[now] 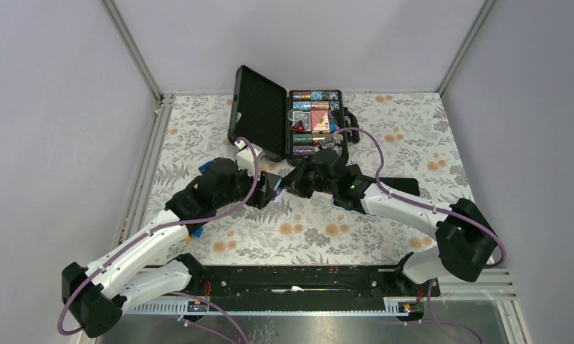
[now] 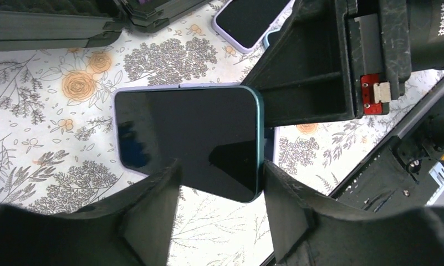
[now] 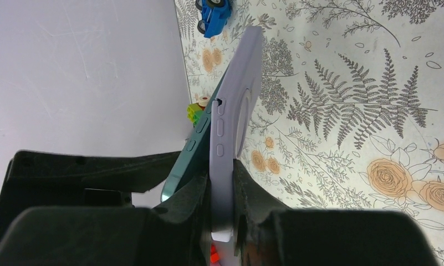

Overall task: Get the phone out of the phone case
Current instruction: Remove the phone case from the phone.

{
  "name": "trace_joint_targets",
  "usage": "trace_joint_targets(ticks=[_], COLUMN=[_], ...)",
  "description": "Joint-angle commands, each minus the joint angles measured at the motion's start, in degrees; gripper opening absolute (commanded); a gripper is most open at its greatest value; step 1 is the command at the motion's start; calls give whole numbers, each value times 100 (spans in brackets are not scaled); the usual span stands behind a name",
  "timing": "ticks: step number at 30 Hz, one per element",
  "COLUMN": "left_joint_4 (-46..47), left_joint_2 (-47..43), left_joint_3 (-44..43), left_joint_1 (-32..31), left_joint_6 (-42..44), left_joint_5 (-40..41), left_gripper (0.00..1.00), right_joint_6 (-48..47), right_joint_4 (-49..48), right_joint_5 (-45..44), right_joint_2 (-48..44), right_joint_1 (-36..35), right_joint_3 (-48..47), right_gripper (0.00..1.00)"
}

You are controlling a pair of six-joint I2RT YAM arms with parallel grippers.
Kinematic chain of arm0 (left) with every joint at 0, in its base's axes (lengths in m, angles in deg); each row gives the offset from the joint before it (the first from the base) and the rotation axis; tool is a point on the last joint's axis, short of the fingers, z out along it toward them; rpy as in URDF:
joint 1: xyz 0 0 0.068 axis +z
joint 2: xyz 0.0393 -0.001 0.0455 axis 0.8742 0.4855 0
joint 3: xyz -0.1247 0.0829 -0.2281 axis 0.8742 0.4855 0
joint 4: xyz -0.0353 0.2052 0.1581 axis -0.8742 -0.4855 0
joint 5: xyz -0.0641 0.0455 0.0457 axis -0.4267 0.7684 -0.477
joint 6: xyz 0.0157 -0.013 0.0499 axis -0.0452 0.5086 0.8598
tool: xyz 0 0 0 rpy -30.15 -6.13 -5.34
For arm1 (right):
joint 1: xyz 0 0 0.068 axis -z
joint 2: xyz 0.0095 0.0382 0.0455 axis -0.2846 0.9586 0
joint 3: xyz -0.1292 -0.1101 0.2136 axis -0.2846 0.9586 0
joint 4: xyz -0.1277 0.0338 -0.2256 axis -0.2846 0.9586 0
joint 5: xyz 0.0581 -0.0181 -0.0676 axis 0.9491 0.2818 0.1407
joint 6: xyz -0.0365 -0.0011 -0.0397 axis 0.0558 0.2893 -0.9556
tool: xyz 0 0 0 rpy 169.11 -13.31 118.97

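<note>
Right jaws: clamped on case (image 3: pixel 239 94) edge | Left jaws: spread, straddling phone (image 2: pixel 192 138) free end | Long axis: pointing from right jaws into left

1. Plain pale grey walls (image 1: pixel 54 107) close the space in on the left, back and right.
2. Metal posts (image 1: pixel 132 50) stand at the two far corners.
3. A cloth (image 1: pixel 305 233) printed with ferns and orange flowers spreads between the walls.
4. A black rail (image 1: pixel 291 281) runs along the near edge, with a dull metal sheet (image 1: pixel 305 328) below it.
5. The light is soft and even.
</note>
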Motion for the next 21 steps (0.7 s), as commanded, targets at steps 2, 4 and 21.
trace_joint_targets(ticks=[2, 4, 21], left_joint_4=[15, 8, -98], left_joint_2=[10, 30, 748], left_joint_3=[-386, -413, -708], left_joint_1=[-20, -20, -29], left_joint_6=[14, -76, -373], left_joint_5=[893, 977, 1727], left_gripper=[37, 28, 39], right_joint_6=[80, 103, -13], right_joint_4=[-566, -571, -462], right_joint_5=[253, 251, 378], right_joint_2=[-272, -284, -370], right_joint_1=[-13, -17, -110], right_joint_3=[-68, -45, -32], right_gripper=[0, 0, 0])
